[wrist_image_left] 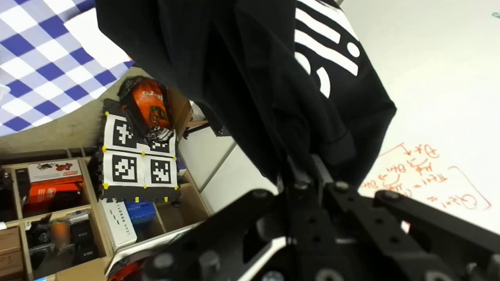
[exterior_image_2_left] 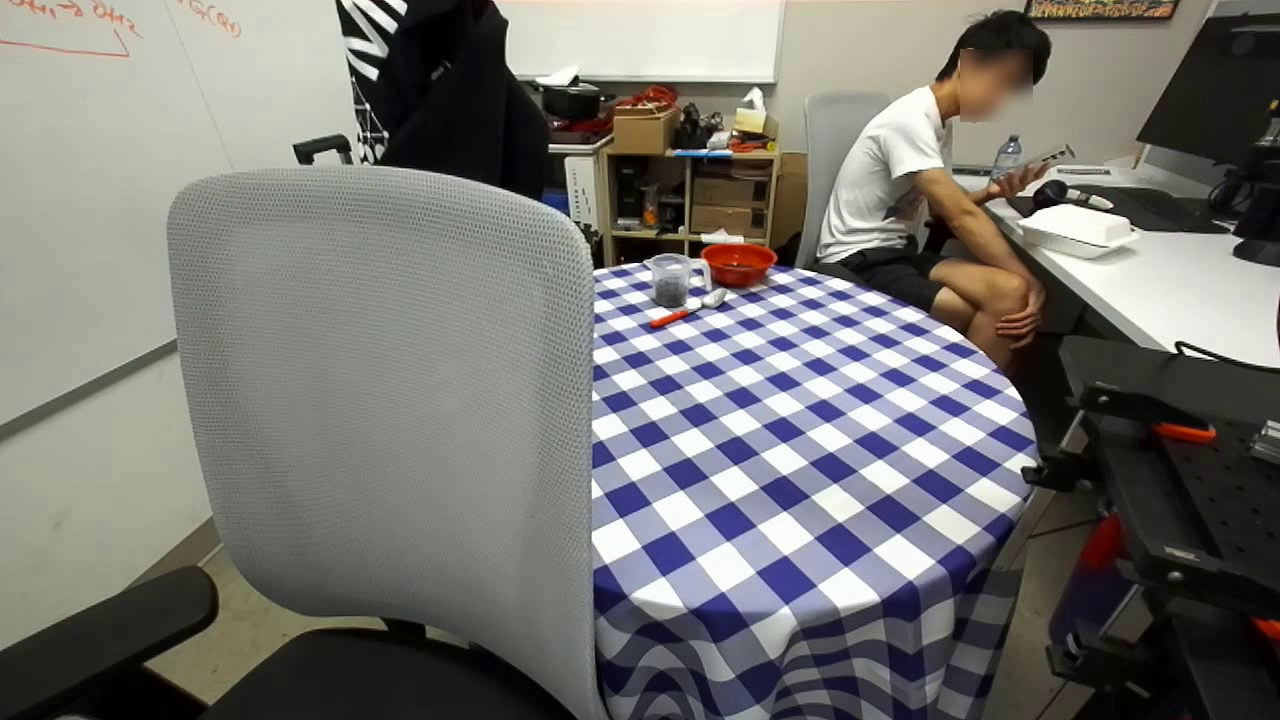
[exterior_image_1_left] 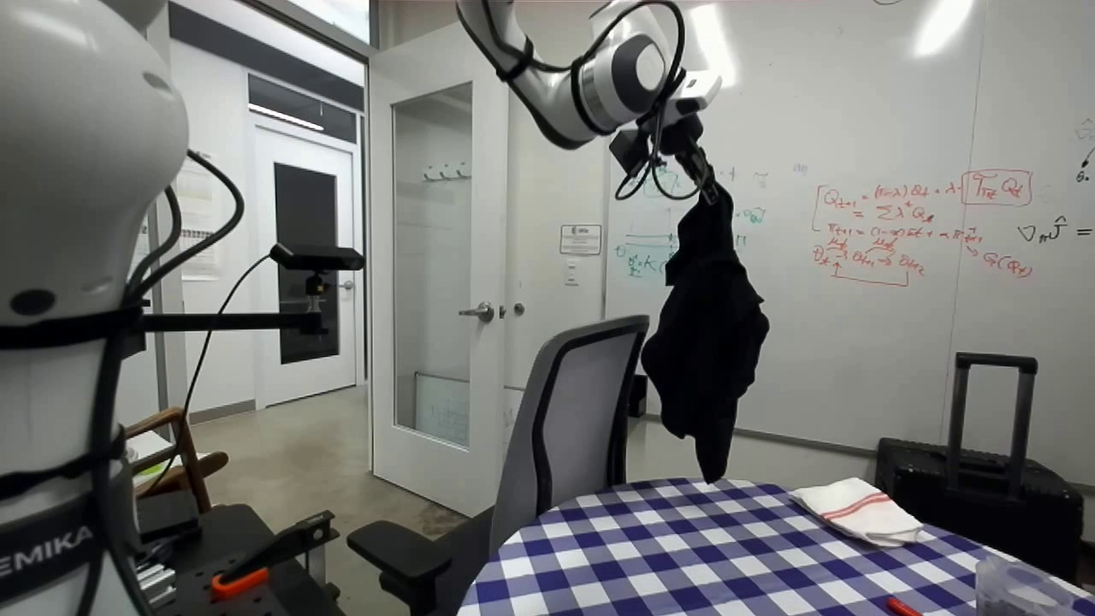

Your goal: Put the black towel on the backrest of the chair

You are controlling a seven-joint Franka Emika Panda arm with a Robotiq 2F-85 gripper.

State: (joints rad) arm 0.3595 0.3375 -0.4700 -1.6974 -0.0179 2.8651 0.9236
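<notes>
The black towel [exterior_image_1_left: 706,342] hangs limp from my gripper [exterior_image_1_left: 709,184], which is shut on its top end. In an exterior view the towel hangs to the right of the grey backrest of the chair [exterior_image_1_left: 569,419], its lower tip level with the table's far edge. In an exterior view the towel [exterior_image_2_left: 465,110] shows behind the top of the chair's backrest [exterior_image_2_left: 390,390], its lower part hidden and the gripper out of view. In the wrist view the towel [wrist_image_left: 234,74] bunches between the fingertips [wrist_image_left: 302,171] and carries white print. The towel appears apart from the backrest.
A round table with a checkered cloth [exterior_image_1_left: 650,547] stands beside the chair. On it are a folded white cloth [exterior_image_1_left: 855,511], a clear cup [exterior_image_2_left: 672,280], a red bowl [exterior_image_2_left: 738,265] and a red-handled spoon [exterior_image_2_left: 690,308]. A black suitcase [exterior_image_1_left: 984,496] stands by the whiteboard. A person [exterior_image_2_left: 900,190] sits behind.
</notes>
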